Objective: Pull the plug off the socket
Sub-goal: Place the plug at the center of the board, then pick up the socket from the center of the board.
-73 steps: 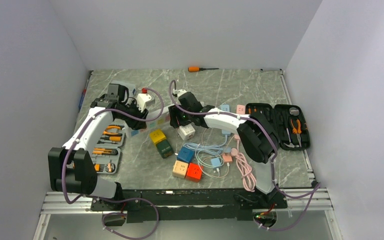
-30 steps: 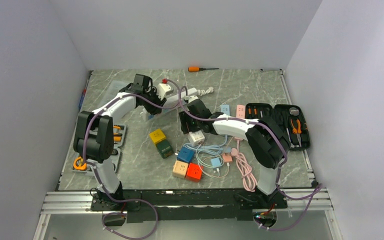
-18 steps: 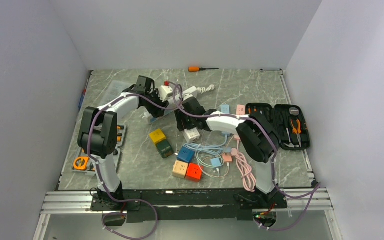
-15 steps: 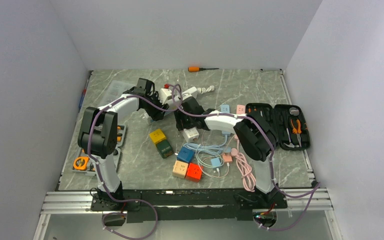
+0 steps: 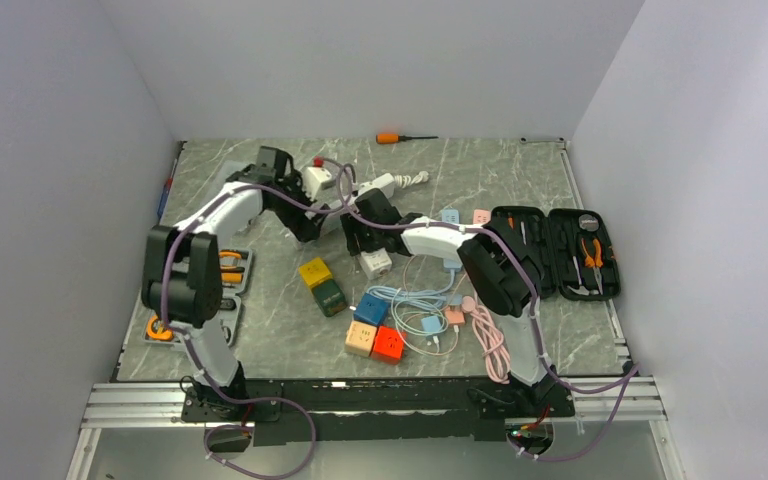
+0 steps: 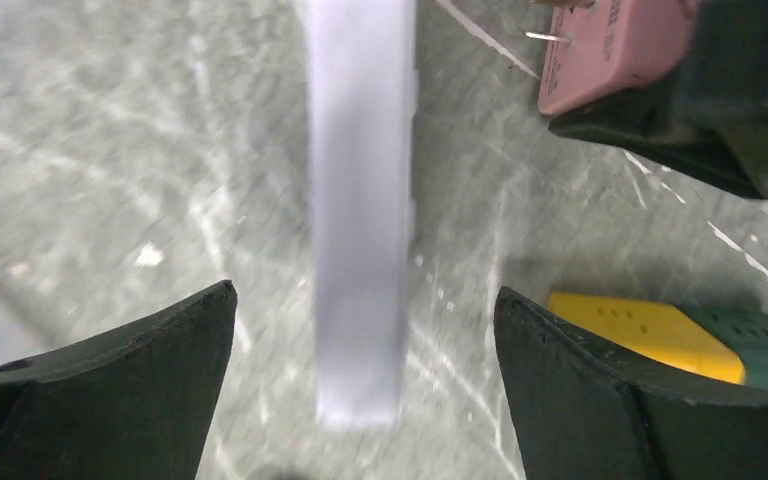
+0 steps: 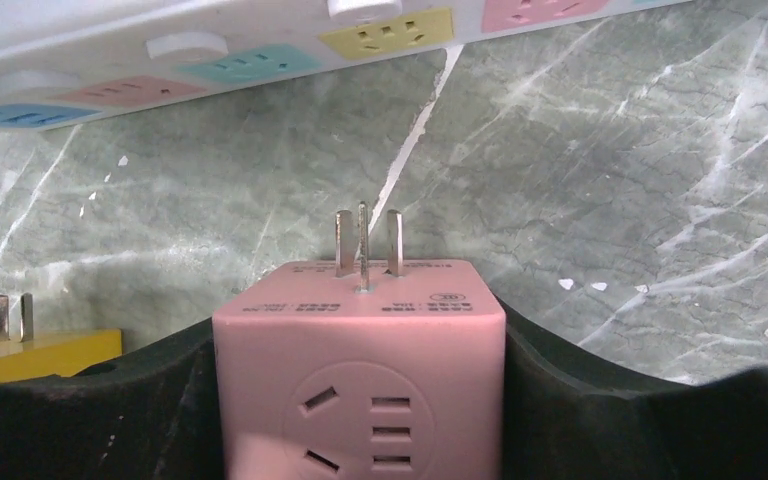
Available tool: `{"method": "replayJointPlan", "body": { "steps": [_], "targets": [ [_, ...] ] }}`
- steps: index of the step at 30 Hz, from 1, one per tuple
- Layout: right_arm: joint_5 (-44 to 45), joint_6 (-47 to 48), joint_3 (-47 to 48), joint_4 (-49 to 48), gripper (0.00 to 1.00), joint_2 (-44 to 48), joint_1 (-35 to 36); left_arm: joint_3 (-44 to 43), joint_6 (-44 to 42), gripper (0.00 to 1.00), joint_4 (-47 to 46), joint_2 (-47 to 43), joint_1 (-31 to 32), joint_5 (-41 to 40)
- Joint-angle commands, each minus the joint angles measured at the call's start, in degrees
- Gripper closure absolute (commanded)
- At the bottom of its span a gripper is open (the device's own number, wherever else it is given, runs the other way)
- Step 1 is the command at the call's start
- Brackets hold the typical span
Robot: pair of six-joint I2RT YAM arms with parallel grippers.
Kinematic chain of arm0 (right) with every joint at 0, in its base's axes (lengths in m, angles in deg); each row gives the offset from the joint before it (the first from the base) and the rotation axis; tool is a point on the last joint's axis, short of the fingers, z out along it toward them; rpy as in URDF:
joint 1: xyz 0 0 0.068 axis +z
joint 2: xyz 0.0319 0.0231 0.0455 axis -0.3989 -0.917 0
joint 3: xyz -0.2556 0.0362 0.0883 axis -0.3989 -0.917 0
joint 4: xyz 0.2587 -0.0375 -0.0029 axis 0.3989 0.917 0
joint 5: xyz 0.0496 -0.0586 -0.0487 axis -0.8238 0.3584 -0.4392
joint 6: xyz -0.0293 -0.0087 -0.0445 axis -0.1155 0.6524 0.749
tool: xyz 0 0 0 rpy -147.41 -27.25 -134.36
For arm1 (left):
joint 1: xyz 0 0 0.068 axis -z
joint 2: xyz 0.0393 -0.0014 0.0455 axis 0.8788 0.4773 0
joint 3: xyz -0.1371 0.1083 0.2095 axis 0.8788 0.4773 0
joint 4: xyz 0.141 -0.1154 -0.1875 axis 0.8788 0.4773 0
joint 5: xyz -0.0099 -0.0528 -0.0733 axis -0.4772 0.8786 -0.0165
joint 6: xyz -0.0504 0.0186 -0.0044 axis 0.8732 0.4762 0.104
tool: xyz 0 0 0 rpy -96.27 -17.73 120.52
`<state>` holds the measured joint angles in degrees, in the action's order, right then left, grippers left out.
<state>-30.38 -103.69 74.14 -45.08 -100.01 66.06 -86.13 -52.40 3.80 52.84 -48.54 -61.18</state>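
Note:
The plug, a pink cube adapter (image 7: 360,380), sits between my right gripper's (image 7: 358,330) black fingers, which are shut against both its sides. Its three metal prongs point forward in free air, clear of the socket strip. That socket is a white power strip (image 7: 210,50) with coloured outlets, lying across the marble ahead. In the top view the cube (image 5: 375,262) shows pale at the right gripper (image 5: 365,248). My left gripper (image 6: 365,292) stands wide open over the blurred white strip (image 6: 360,200), touching nothing; from above this gripper (image 5: 305,222) is beside the strip (image 5: 375,186).
A yellow and green cube pair (image 5: 322,284) lies near the grippers. Blue, beige and orange cubes (image 5: 375,335) and coiled cables (image 5: 430,310) lie toward the front. An open tool case (image 5: 560,250) is at the right, a tool tray (image 5: 210,290) at the left, an orange screwdriver (image 5: 400,137) at the back.
My left gripper's jaws have spread wide and let go of the white strip. The right gripper has carried the pink cube a little back and to the left.

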Motion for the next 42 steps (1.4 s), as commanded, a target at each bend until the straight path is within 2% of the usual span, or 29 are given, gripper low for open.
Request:
{"method": "replayJointPlan", "body": {
  "steps": [1, 3, 6, 7, 8, 10, 17, 21, 25, 29, 33, 42],
  "targets": [
    [1.55, 0.68, 1.28, 0.33, 0.29, 0.01, 0.45, -5.38, 0.11, 0.01, 8.97, -11.16, -4.65, 5.15],
    [1.86, 1.06, 0.8, 0.19, 0.25, 1.58, 0.42, -8.12, -0.93, 0.01, 15.55, -13.82, -6.72, 8.52],
    [2.78, 1.89, 2.15, 2.09, 0.17, 3.61, 0.68, -14.71, -6.9, 0.01, 32.13, -14.4, -9.87, 13.2],
    [3.47, 2.26, 2.94, 2.93, 0.14, 4.27, 0.95, -16.19, -7.83, 0.01, 35.71, -14.63, -11.11, 14.66],
    [4.57, 2.62, 3.52, 3.87, 0.04, 5.42, 1.34, -17.0, -8.38, 0.01, 38.24, -15.07, -12.39, 16.36],
    [7.01, 3.16, 3.37, 4.7, 0.01, 8.36, 2.5, -16.49, -8.83, 0.01, 41.18, -17.07, -15.08, 18.41],
    [15.87, 4.0, -1.89, 5.39, 0.0, 21.65, 10.54, -4.19, -9.82, 0.01, 38.8, -30.03, -18.77, 17.91],
    [16.09, 3.84, -3.08, 7.68, 0.0, 24.8, 15.69, -0.81, -14.15, 0.01, 42.18, -35.38, -19.22, 19.92],
    [14.18, 2.38, -3.23, 9.5, 0.0, 21.71, 19.66, -0.63, -18.53, 0.01, 48.03, -38.69, -19.28, 21.95],
    [16.29, 1.01, -1.39, 11.68, 0.0, 14.14, 22.79, -0.4, -17.6, 0.01, 48.76, -41.46, -19.28, 23.11],
    [17.83, -0.13, -2.32, 10.62, 0.0, 9.43, 23.54, 0.92, -16.76, 0.01, 48.55, -44.56, -19.28, 23.51],
    [16.29, -1.58, -5.7, 4.66, 0.0, 6.5, 23.53, 2.94, -16.96, 0.01, 48.01, -48.46, -19.28, 21.93]
  ]
}}
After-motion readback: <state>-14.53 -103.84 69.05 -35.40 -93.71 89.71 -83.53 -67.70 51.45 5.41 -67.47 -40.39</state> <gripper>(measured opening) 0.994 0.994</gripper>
